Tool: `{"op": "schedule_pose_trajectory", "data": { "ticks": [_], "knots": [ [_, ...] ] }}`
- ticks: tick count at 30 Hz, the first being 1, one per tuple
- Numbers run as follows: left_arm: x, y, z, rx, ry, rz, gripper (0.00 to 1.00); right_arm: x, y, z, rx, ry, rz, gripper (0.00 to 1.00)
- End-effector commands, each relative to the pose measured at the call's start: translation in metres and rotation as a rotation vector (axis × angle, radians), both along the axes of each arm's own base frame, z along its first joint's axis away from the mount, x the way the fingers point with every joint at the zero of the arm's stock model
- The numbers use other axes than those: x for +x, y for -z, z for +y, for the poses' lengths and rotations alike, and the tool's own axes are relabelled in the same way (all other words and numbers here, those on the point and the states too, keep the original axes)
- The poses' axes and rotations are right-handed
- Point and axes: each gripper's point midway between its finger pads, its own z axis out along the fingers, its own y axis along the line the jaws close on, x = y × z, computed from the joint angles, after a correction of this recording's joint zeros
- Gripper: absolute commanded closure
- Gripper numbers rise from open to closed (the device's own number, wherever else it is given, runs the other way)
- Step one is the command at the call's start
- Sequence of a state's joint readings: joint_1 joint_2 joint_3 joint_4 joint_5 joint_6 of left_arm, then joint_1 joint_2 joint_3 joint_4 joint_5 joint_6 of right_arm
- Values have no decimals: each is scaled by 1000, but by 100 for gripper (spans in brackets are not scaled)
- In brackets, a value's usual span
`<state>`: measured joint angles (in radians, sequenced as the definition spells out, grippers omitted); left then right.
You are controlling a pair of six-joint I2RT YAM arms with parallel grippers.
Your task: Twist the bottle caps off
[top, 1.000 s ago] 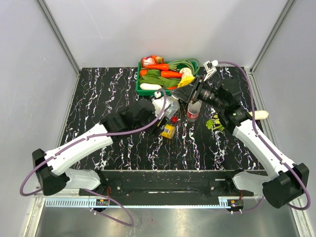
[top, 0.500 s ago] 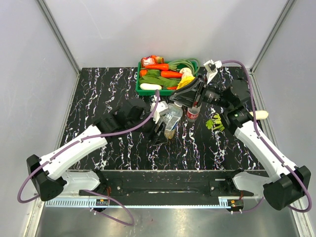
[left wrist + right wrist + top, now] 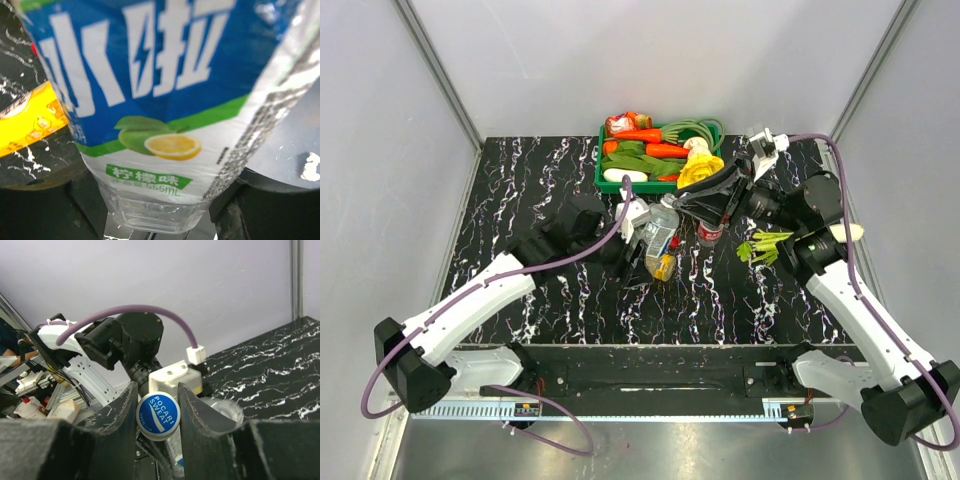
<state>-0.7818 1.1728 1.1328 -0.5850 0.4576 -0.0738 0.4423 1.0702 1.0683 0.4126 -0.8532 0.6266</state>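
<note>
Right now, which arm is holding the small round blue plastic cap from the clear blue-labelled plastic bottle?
Right. The right gripper pinches the small round blue plastic cap between its fingers, while the left gripper clamps the clear blue-labelled plastic bottle by its body, steadying it.

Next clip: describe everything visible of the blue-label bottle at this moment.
The blue-label bottle is clear, thin-looking plastic with a faceted clear end below its label. The label is blue, white and green, with large white characters and a lemon slice. The bottle is held tilted between the two arms. The left gripper clamps its body, and the right gripper is shut on its blue cap, which appears to be off the neck. Whether there is liquid inside cannot be told.
</note>
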Motion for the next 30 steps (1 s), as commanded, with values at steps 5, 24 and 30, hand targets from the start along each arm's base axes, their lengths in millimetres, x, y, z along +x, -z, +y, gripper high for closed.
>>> {"op": "schedule_pose_trajectory", "data": {
  "ticks": [5,24,30],
  "knots": [
    [39,9,20,-27,-190,13,34,11,47,-18,-90,173,55,100],
    [51,-12,37,-101,-286,-25,33,69,264,-85,-297,743,547,100],
    [48,-14,35,-119,-268,-26,33,82,309,-114,-321,933,652,100]
  ]
}}
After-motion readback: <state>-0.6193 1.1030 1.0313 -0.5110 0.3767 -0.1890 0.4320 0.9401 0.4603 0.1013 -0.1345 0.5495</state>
